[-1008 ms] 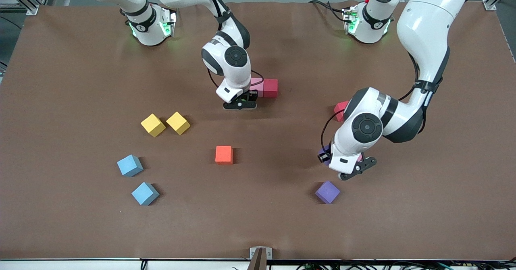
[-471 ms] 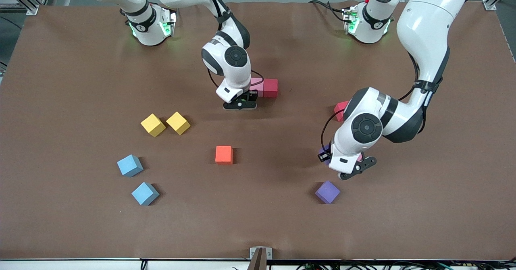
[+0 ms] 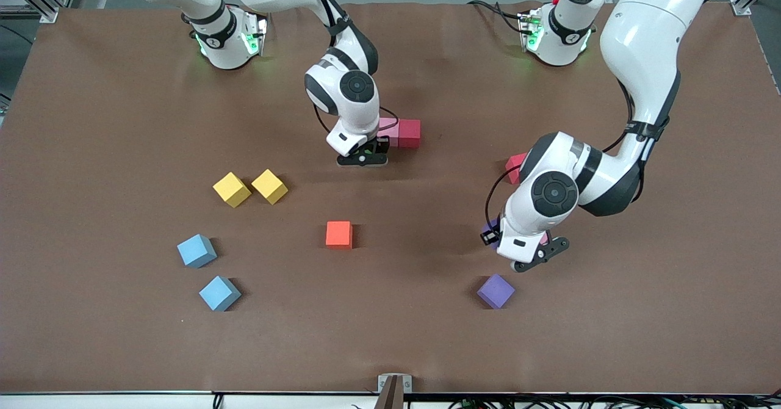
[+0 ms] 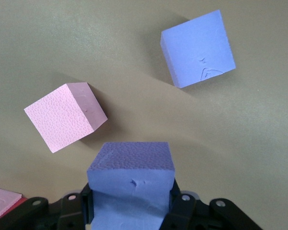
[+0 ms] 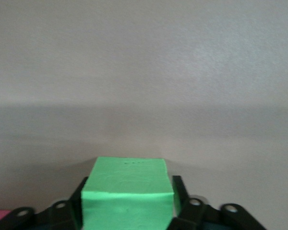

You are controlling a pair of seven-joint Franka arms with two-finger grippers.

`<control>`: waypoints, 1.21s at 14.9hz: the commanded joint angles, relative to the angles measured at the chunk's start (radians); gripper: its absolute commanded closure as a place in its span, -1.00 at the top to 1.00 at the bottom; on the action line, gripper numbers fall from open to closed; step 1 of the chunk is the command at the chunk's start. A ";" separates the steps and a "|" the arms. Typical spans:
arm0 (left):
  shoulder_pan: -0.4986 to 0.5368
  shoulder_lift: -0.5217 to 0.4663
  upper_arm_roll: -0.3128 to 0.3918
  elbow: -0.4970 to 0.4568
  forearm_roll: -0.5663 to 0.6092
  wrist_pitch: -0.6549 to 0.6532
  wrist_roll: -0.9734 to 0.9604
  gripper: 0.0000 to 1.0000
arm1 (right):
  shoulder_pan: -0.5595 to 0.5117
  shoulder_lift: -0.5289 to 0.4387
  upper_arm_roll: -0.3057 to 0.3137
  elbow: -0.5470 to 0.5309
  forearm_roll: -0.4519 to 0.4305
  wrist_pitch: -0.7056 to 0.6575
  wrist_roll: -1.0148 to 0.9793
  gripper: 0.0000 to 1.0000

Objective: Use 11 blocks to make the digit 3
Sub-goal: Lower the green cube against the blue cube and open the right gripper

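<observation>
**Front view.** The right claw is down at the tabletop, near the middle and toward the robots' bases. A pink cube lies just beside it, and a red cube touches that pink cube on the side toward the left arm's end, so the two form a short row.

The left claw is low over the tabletop toward the left arm's end. A second red cube, partly hidden by the left arm, lies farther from the camera than this claw. A loose purple cube lies nearer to the camera.

An orange cube sits alone near the centre. Two light blue cubes lie near each other toward the right arm's end. Two yellow cubes lie side by side, farther from the camera than the blue pair. Green lamps glow at both arm bases.

**Left wrist view.** The left claw is clamped narrow on a held purple cube. A second pink cube and another purple cube lie on the tabletop near it, apart from each other. An edge of pink over red shows at the frame corner.

**Right wrist view.** A green cube sits within the right claw, resting at tabletop level. It cannot be told whether the claw clamps this cube or stands clear of it.
</observation>
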 commanded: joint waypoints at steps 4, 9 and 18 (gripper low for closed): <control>0.003 -0.013 -0.006 -0.001 0.000 -0.020 0.015 -0.11 | -0.016 -0.004 -0.003 0.041 0.003 -0.067 -0.009 1.00; 0.001 -0.012 -0.004 -0.001 0.000 -0.019 0.016 -0.11 | -0.015 -0.005 -0.001 0.050 0.006 -0.078 0.005 1.00; 0.001 -0.006 -0.002 -0.001 0.001 -0.019 0.018 -0.11 | -0.093 -0.108 -0.010 0.090 0.042 -0.167 0.064 1.00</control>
